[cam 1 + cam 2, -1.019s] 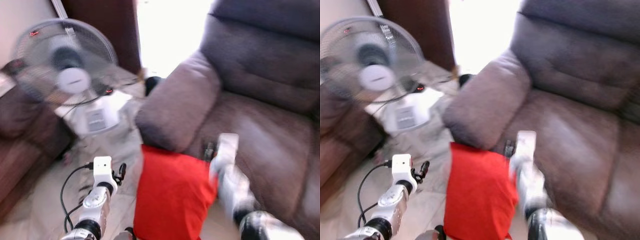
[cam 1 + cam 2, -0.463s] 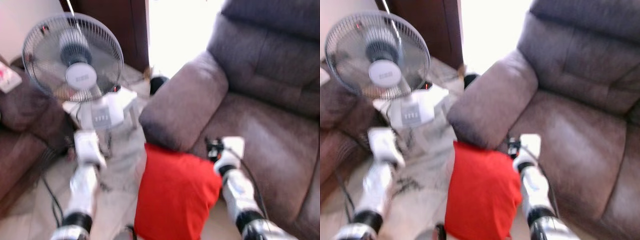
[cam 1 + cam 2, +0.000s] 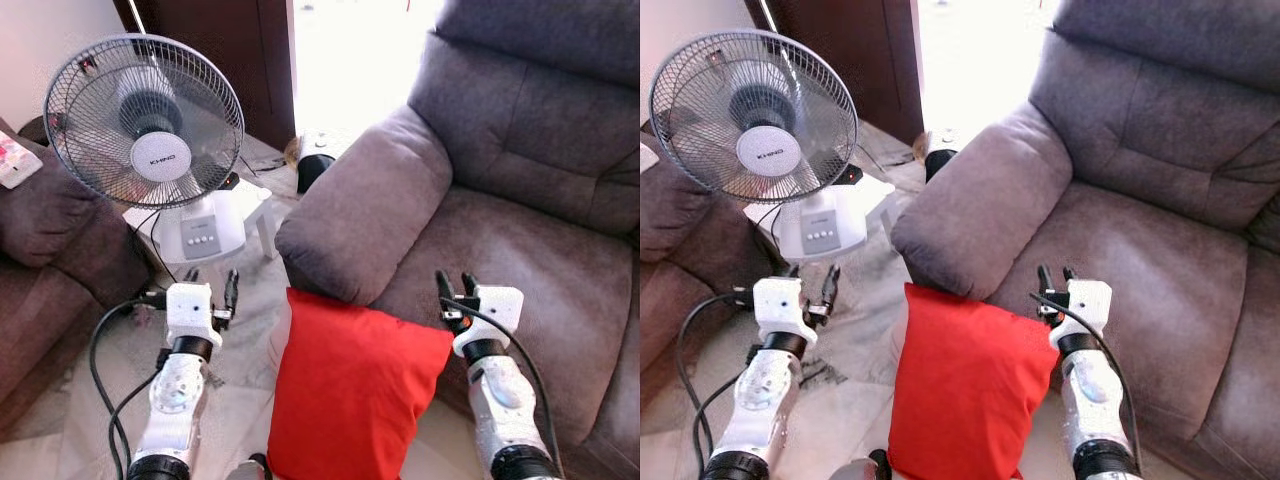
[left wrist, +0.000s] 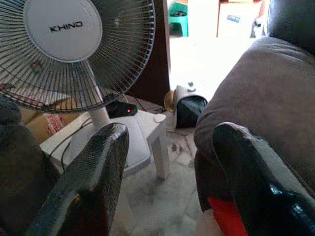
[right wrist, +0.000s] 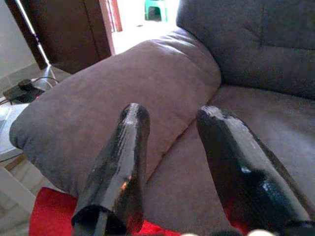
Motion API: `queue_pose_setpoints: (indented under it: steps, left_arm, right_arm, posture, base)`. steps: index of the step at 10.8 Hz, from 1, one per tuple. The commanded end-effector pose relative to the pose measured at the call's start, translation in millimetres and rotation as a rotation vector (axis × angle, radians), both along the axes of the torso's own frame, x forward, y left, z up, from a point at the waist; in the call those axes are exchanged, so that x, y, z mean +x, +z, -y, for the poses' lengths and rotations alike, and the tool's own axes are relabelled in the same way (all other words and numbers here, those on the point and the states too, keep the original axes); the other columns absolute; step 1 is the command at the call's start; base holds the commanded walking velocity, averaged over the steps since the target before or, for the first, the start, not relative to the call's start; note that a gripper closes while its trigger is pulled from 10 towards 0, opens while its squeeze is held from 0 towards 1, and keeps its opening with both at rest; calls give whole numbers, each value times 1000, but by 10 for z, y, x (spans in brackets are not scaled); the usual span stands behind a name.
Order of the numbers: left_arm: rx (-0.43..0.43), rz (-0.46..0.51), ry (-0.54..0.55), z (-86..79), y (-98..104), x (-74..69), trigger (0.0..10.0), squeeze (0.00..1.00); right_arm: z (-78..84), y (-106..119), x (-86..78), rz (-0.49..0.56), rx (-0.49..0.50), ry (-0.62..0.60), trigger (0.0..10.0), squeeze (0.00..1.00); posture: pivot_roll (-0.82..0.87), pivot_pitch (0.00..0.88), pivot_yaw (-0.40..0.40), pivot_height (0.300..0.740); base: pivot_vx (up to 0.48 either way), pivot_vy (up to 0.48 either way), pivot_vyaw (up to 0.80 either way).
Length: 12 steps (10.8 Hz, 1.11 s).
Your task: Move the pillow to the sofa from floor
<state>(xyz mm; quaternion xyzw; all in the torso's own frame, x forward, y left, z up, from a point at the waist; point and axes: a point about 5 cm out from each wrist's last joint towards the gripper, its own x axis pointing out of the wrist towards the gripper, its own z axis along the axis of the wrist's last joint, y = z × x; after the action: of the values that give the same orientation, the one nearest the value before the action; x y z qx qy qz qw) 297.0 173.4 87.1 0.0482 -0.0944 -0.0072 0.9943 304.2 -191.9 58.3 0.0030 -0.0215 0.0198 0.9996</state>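
Observation:
A red pillow (image 3: 350, 390) stands on its edge on the floor, leaning against the front of the grey sofa (image 3: 520, 210) just below its armrest (image 3: 365, 205). My left gripper (image 3: 211, 284) hovers open to the pillow's left, apart from it, pointing toward the fan. At the pillow's upper right corner, over the sofa seat edge, my right gripper (image 3: 453, 286) is open with nothing between its fingers. In the left wrist view the pillow (image 4: 224, 216) peeks past one finger (image 4: 256, 177). The right wrist view looks along open fingers (image 5: 120, 162) at the armrest, with the pillow (image 5: 54, 216) low down.
A white KHIND fan (image 3: 145, 120) stands on a low white stool (image 3: 250, 215) at the left. A dark brown couch (image 3: 40, 260) lies at the far left. Black cables (image 3: 115, 350) trail over the marble floor (image 3: 235, 370). A bright doorway (image 3: 350, 50) opens behind.
The left arm swung out to the left and back, ending higher up the frame with its gripper left of the pillow. The right gripper shifted slightly right. The blurred view has steadied.

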Motion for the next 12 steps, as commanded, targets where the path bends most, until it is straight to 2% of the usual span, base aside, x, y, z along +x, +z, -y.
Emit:
queue_pose_setpoints:
  steps: [1, 5, 12]
  left_arm:
    - [-6, 8, 0, -1, 55, 13, 10000, 0]
    - [-3, 6, 15, -34, 112, 42, 10000, 0]
    - [-16, -14, 23, -39, 134, 70, 10000, 0]
  right_arm:
    - [-105, 5, 30, -5, -14, 39, 10000, 0]
    - [-206, 164, 180, 15, 27, 56, 10000, 0]
    - [-237, 203, 249, -2, 31, 70, 10000, 0]
  posture:
    - [147, 129, 25, 740]
    - [156, 160, 17, 732]
    - [157, 189, 8, 613]
  base:
    - [0, 0, 0]
    - [0, 0, 0]
    - [0, 0, 0]
